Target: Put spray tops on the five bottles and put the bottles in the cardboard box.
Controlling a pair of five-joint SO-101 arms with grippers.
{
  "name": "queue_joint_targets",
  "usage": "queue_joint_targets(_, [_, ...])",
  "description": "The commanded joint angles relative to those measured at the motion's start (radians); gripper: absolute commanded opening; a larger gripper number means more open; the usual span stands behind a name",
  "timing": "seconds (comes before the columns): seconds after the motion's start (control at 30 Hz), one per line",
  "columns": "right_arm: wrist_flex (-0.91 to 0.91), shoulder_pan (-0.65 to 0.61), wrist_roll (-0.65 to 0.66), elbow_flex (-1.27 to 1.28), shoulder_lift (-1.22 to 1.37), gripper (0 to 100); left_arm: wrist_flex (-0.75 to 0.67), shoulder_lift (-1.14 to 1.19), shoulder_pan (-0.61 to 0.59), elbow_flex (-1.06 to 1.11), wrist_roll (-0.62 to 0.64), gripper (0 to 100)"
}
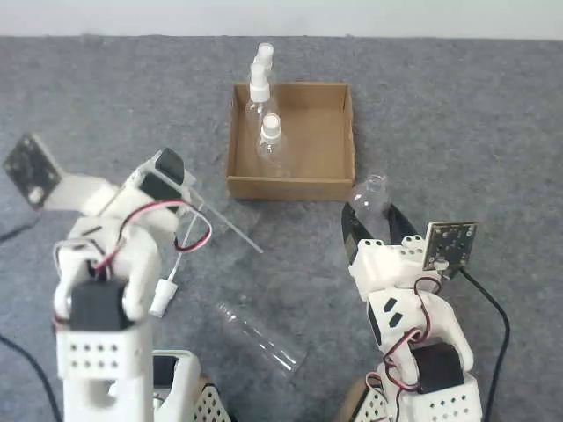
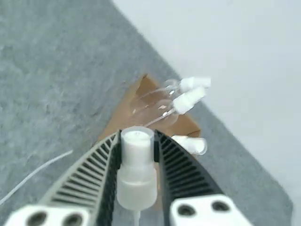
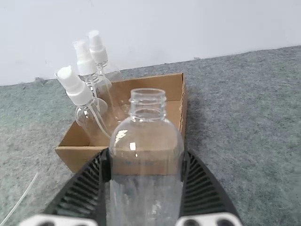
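Sitting clamped in the right tool [image 3: 146, 162] is an uncapped bottle [image 3: 146, 136].

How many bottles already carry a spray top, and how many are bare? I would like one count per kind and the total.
Bottles with a spray top: 3
Bottles without a top: 2
Total: 5 bottles

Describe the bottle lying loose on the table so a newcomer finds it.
Start at the cardboard box on the grey table. Toward the near edge, a clear bottle lies on its side. Only it lies flat; the three bottles in the box stand capped.
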Motion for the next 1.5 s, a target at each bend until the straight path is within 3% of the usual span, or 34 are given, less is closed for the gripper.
queue_joint_targets(0.0, [0.01, 0.002, 0.017, -0.008, 0.01, 0.6, -0.124, -0.15, 0.008, 0.059, -0.011, 1])
queue_joint_targets(0.47, [0.015, 0.001, 0.023, -0.009, 0.01, 0.6, -0.298, -0.411, 0.008, 0.199, -0.002, 1])
queue_joint_targets(0.73, [0.015, 0.001, 0.129, -0.009, 0.01, 0.6, -0.365, -0.597, 0.008, 0.292, 0.11, 1])
queue_joint_targets(0.97, [0.005, 0.001, 0.137, -0.009, 0.008, 0.8, -0.422, -0.73, 0.008, 0.407, 0.147, 1])
queue_joint_targets(1.07, [-0.056, -0.012, 0.144, 0.009, 0.008, 0.8, -0.436, -0.72, 0.008, 0.441, 0.149, 1])
queue_joint_targets(1.3, [-0.325, -0.12, 0.364, 0.193, 0.012, 0.7, -0.436, -0.723, 0.008, 0.456, 0.153, 1])
queue_joint_targets(1.47, [-0.326, -0.134, 0.385, 0.192, 0.01, 0.7, -0.436, -0.723, 0.008, 0.455, 0.153, 1])
